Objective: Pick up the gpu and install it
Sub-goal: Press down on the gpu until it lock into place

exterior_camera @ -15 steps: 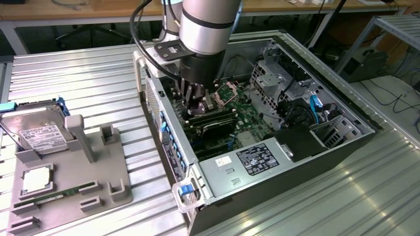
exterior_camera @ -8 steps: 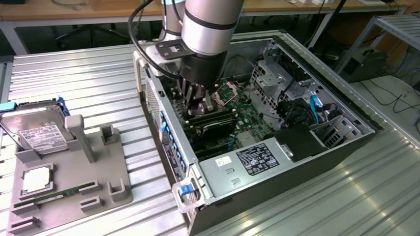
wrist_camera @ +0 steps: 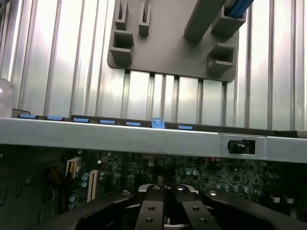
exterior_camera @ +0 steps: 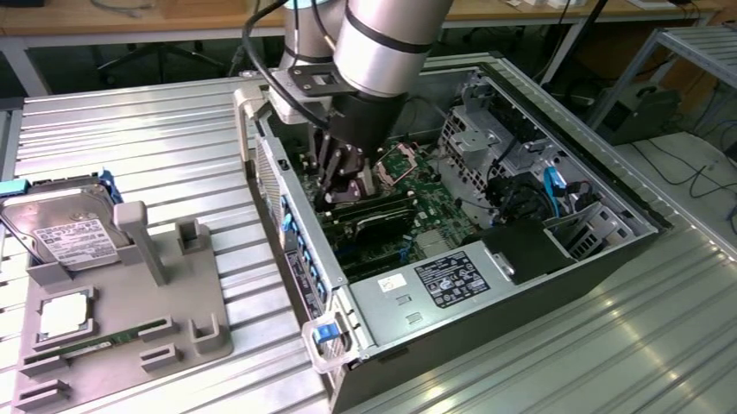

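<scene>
The gpu (exterior_camera: 374, 220), a flat black card, sits low inside the open computer case (exterior_camera: 599, 259) on the green motherboard (exterior_camera: 432, 203). My gripper (exterior_camera: 340, 191) reaches down into the case and is right at the card's end nearest the rear wall. Its fingers are shut. In the wrist view the gripper (wrist_camera: 165, 218) shows its two fingers pressed together above the motherboard (wrist_camera: 230, 177). The card itself is hidden there. The fingertips do not pinch the card's edge; I cannot tell whether they rest on it.
A grey parts holder (exterior_camera: 185, 302) stands on the ribbed metal table at the exterior view's left. It carries a silver hard drive (exterior_camera: 64, 237), a processor (exterior_camera: 64, 315) and a green memory stick (exterior_camera: 98, 342). The case's rear wall (wrist_camera: 144, 136) and drive cages (exterior_camera: 484, 129) hem in the arm.
</scene>
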`<state>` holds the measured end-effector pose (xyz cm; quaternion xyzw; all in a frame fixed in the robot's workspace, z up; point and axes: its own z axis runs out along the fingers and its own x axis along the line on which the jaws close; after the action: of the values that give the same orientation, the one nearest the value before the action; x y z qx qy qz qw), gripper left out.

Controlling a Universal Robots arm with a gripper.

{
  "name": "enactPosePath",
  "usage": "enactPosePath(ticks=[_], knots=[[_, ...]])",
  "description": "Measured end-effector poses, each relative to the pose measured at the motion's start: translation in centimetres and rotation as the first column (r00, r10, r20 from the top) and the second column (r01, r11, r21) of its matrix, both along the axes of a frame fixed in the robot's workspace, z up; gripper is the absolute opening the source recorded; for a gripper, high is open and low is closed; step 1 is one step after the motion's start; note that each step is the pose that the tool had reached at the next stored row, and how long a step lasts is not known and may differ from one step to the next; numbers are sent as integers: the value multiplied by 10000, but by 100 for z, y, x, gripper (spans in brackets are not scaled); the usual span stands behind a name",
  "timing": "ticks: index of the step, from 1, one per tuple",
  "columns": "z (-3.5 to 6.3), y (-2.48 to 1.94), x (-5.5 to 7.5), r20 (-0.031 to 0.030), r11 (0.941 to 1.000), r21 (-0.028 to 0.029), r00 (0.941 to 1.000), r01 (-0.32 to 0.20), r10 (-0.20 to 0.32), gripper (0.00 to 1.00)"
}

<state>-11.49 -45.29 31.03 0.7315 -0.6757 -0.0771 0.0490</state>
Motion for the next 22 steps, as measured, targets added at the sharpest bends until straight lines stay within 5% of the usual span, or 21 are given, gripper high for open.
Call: enactPosePath(ticks=[5, 12, 16, 22], knots=[[-20, -25, 129, -388, 10000, 3, 9992, 0, 0, 11], [-90, -48, 156, -633, 10000, 1, 9980, 0, 0, 11], [-108, -49, 153, -969, 10000, 1, 9953, 0, 0, 11], [-138, -49, 100, -1010, 10000, -1, 9949, 0, 0, 11]])
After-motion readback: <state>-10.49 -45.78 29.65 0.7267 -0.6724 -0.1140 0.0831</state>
